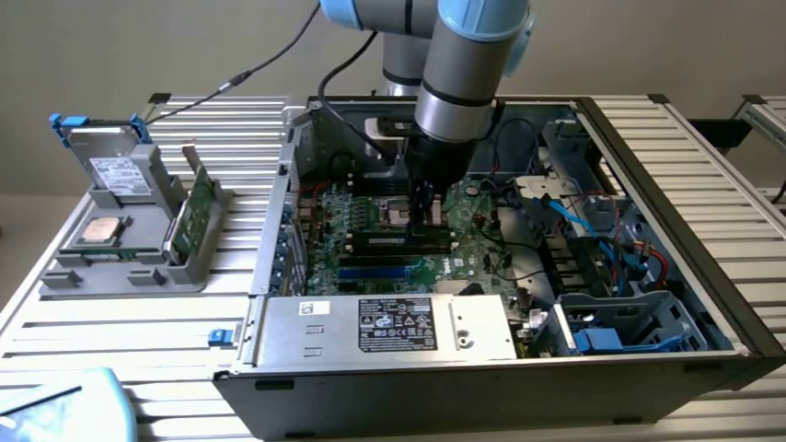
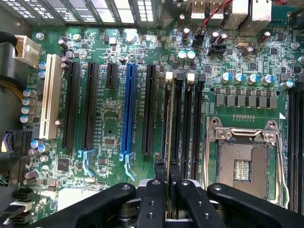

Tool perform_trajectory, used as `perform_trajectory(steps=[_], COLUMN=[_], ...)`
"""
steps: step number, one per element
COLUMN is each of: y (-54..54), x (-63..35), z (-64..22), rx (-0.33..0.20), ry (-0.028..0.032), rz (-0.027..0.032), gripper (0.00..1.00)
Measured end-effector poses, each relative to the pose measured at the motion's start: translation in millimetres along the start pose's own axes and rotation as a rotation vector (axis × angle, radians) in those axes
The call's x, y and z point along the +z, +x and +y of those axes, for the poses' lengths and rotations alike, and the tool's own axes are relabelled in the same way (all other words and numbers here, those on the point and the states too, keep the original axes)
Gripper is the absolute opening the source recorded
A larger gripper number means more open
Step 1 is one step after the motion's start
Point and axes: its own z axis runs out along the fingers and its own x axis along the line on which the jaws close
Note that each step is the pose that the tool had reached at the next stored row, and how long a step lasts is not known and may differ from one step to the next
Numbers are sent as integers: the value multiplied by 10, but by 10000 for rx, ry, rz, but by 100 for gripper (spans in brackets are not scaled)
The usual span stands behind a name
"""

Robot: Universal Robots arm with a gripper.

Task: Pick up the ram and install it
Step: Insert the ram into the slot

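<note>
The ram is seen edge-on as a thin dark board standing along the memory slot beside the processor socket. My gripper hangs straight above it inside the open computer case. Its two black fingers are drawn close together on the ram's upper edge. In the exterior view the gripper reaches down to the motherboard, and the ram appears as a dark strip right below it. How deep the board sits in the slot I cannot tell.
An empty processor socket lies beside the memory slots; blue and white expansion slots lie on the other side. At the exterior view's left, a grey tray holds a silver processor, an upright green board and a drive. Cables crowd the case's right.
</note>
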Motion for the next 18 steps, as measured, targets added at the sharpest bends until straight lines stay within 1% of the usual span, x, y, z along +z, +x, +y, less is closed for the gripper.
perform_trajectory(steps=[4, 5, 7, 11, 15, 18], y=[-1, 0, 0, 2, -3, -17], x=[12, 12, 11, 5, 4, 4], z=[-3, -6, -16, -58, -67, -68], rx=[-2, -4, -6, -12, -40, -90], ry=[-19, -38, -97, -192, -220, -240], rz=[0, -1, -4, -6, 1, 42], gripper=[14, 14, 14, 14, 14, 14])
